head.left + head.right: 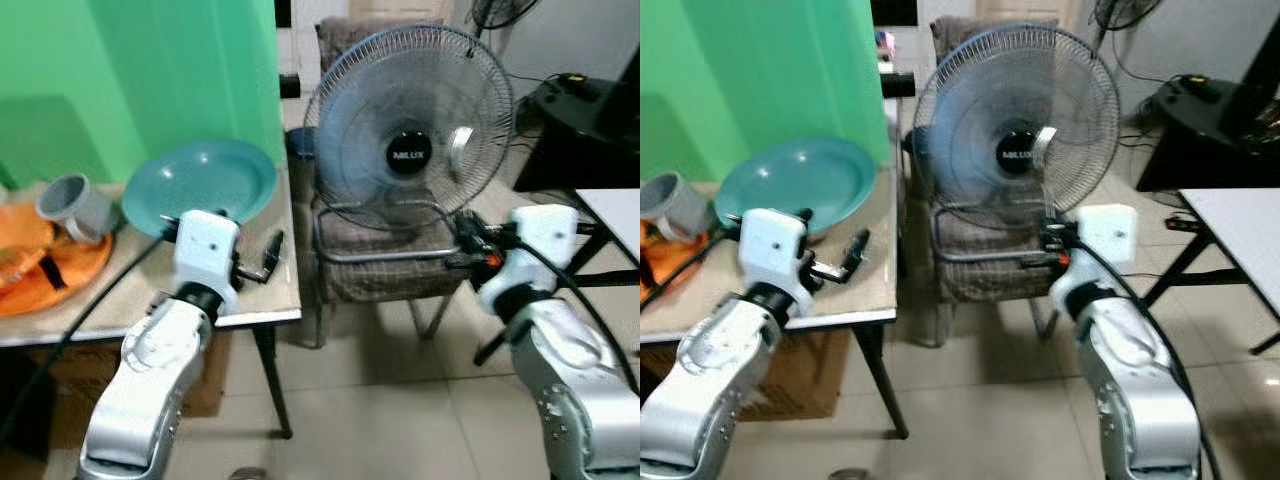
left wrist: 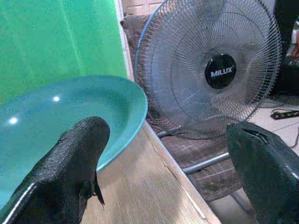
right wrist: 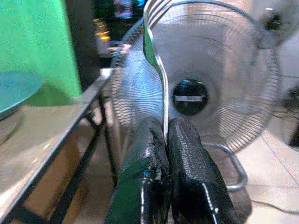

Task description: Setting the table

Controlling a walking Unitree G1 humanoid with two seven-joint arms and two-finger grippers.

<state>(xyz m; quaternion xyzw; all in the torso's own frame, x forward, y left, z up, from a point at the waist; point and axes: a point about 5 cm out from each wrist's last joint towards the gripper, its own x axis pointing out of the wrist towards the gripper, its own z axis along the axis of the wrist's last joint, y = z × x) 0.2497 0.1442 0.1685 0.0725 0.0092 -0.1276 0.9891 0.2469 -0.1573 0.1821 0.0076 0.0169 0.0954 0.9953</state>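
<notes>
Head view, table: my left gripper [image 1: 272, 255] hovers over the near right corner of the wooden table [image 1: 262, 300]; the teal plate [image 1: 200, 183] lies just beyond it, toward my left, with a grey cup [image 1: 76, 206] and an orange tray [image 1: 50, 265] further left.
Head view, right side: my right gripper [image 1: 462, 240] is out over the floor in front of the fan [image 1: 410, 130] on its chair [image 1: 385, 262] — well apart from the table; a white table [image 1: 612, 210] shows at the far right.
Left wrist view: my fingers [image 2: 70, 172] are spread wide with nothing between them; the plate's rim sits just past one finger, the table edge running between the two.
Right wrist view: my fingers [image 3: 149, 172] are pressed together on the handle of a fork [image 3: 154, 51]; its long axis stands up and away from me, tines at the far end.
The relation that counts: the plate is left of the fork hand, across the table's right edge; I judge the bare strip of wood beside the plate's right rim is the open room for it — my left arm is nearer but empty.
</notes>
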